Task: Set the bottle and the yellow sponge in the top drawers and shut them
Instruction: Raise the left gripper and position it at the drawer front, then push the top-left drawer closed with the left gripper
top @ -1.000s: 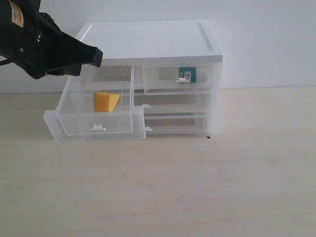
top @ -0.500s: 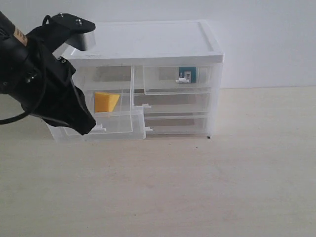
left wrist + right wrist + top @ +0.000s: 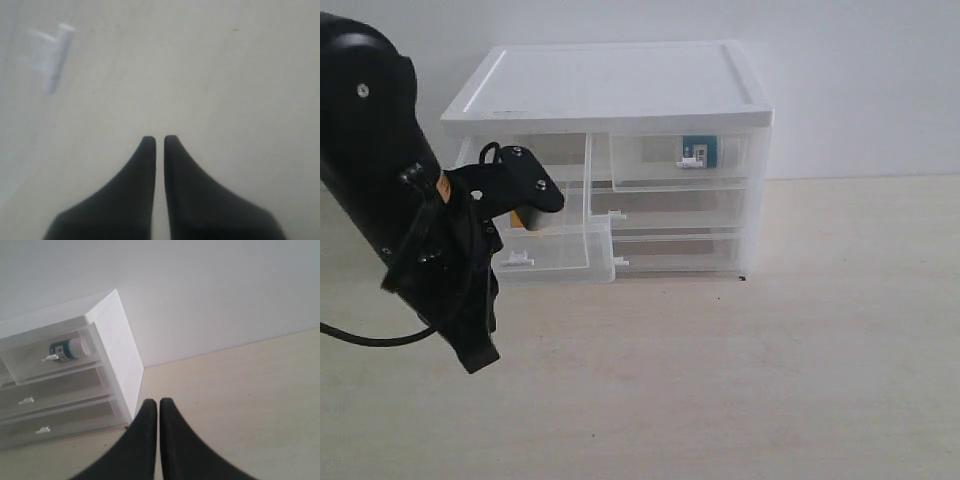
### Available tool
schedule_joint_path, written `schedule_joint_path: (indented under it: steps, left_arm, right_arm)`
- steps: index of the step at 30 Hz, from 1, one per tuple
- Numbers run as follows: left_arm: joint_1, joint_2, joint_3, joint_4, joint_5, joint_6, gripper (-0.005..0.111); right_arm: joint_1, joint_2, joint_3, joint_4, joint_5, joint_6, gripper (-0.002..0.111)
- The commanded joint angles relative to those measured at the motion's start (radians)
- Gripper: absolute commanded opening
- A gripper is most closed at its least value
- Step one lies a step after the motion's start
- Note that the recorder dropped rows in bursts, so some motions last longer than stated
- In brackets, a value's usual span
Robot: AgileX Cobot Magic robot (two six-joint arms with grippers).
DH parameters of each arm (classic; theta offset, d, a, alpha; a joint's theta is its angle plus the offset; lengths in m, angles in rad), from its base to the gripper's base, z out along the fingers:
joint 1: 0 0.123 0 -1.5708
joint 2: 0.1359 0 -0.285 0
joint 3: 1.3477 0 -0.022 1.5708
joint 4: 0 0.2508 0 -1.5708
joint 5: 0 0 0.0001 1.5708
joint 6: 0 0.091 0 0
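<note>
Left gripper, right gripper: both pressed together, empty.
I see left top drawer open beyond the left one.

White-topped cabinet, left top drawer pulled out (black arm in front), bottle in shut right drawer
</note>
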Motion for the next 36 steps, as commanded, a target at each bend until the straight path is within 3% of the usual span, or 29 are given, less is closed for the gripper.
schedule_joint_path:
  steps: [1, 6, 12, 20, 36]
  left_arm:
    - [-0.079, 0.002, 0.035, 0.312, -0.086, -0.23, 0.004]
    - [-0.116, 0.002, 0.068, 0.467, -0.177, -0.369, 0.004]
    - [-0.116, 0.002, 0.068, 0.522, -0.235, -0.438, 0.004]
    - [-0.116, 0.002, 0.068, 0.743, -0.291, -0.647, 0.004]
    - [-0.114, 0.055, 0.068, 1.077, -0.373, -0.877, 0.004]
  right_arm:
    - [-0.005, -0.004, 0.006, -0.002, -0.005, -0.001, 0.0]
    - [-0.005, -0.004, 0.006, -0.002, -0.005, -0.001, 0.0]
    - [-0.005, -0.004, 0.006, -0.002, -0.007, -0.001, 0.0]
    - [-0.005, -0.004, 0.006, -0.002, -0.013, -0.001, 0.0]
    - [-0.005, -0.004, 0.006, -0.002, -0.015, -0.001, 0.0]
